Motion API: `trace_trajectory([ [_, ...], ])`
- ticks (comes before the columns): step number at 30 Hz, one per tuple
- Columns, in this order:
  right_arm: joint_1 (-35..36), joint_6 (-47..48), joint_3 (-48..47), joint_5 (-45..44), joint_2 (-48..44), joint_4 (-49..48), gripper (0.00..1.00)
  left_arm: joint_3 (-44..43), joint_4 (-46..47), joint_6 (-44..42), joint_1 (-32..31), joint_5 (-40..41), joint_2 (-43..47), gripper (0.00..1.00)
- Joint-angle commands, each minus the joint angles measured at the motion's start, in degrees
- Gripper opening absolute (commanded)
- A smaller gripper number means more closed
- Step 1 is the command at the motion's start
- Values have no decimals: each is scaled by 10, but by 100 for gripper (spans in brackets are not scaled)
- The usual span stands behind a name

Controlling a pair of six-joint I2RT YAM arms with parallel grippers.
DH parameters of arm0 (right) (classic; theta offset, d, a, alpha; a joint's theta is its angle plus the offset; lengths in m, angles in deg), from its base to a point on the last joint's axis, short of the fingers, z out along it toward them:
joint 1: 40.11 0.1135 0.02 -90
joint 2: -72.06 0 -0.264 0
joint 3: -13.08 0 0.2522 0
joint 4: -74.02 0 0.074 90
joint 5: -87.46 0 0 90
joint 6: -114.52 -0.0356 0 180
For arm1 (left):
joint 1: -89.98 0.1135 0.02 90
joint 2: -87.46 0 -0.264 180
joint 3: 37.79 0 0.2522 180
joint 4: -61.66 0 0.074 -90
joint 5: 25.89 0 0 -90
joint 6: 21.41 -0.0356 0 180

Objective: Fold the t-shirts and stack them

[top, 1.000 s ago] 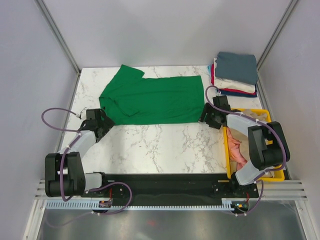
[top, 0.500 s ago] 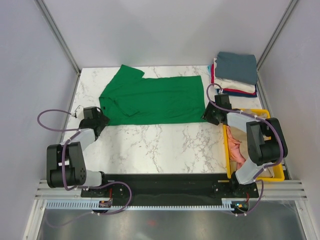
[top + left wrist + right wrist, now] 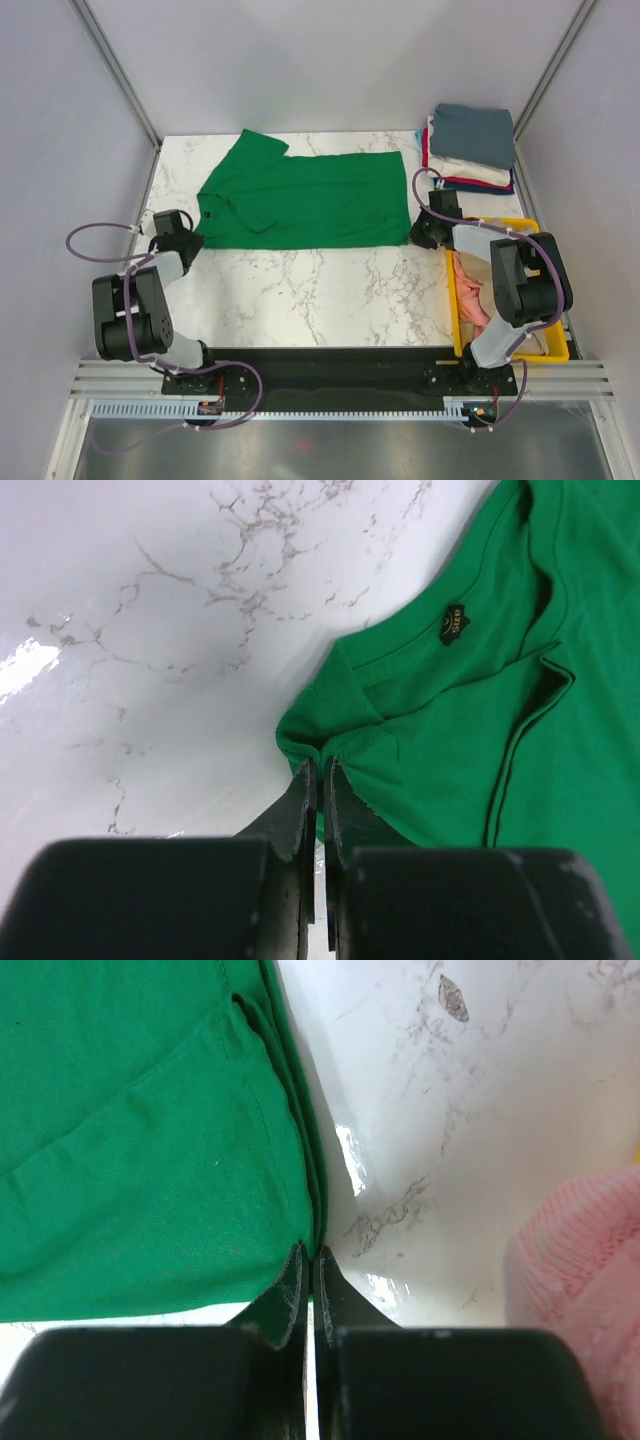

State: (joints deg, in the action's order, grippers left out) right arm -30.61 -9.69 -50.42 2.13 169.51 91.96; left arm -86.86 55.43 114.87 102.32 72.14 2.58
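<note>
A bright green t-shirt point(image 3: 300, 200) lies spread flat, folded lengthwise, on the marble table, its collar to the left. My left gripper point(image 3: 190, 237) is shut on the shirt's near-left corner beside the collar; the left wrist view shows the green cloth point(image 3: 440, 730) pinched at the fingertips point(image 3: 305, 780). My right gripper point(image 3: 416, 232) is shut on the shirt's near-right hem corner; in the right wrist view the green hem point(image 3: 150, 1160) is pinched at the jaw tips point(image 3: 294, 1265). A stack of folded t-shirts point(image 3: 470, 148) sits at the back right, slate blue on top.
A yellow bin point(image 3: 555, 350) stands at the right edge behind my right arm, holding pink cloth point(image 3: 472, 295), which also shows at the right of the right wrist view as pink cloth point(image 3: 580, 1260). Bare marble point(image 3: 320, 290) lies in front of the shirt.
The left gripper moved a little outward, the right hardly at all, and at the shirt's near corners both closed on the cloth. The shirt itself has hardly shifted.
</note>
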Motion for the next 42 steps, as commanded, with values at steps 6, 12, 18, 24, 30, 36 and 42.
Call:
trace_trajectory([
  [6,1,6,-1,3,-37,59,0,15,-34,19,10,-7,111,2],
  [12,1,-1,28,9,-115,86,0,36,-122,31,9,4,244,2],
  [18,1,-18,105,18,-196,90,0,49,-245,40,20,22,344,2],
  [24,1,-30,184,30,-316,107,0,78,-346,24,101,-56,464,37],
  [30,1,-30,224,31,-407,146,39,43,-422,10,125,-78,529,75],
  [36,1,-16,202,33,-454,200,70,-24,-438,-31,126,-102,517,80],
  [42,2,8,169,68,-468,213,72,-113,-332,-122,125,-273,392,80],
])
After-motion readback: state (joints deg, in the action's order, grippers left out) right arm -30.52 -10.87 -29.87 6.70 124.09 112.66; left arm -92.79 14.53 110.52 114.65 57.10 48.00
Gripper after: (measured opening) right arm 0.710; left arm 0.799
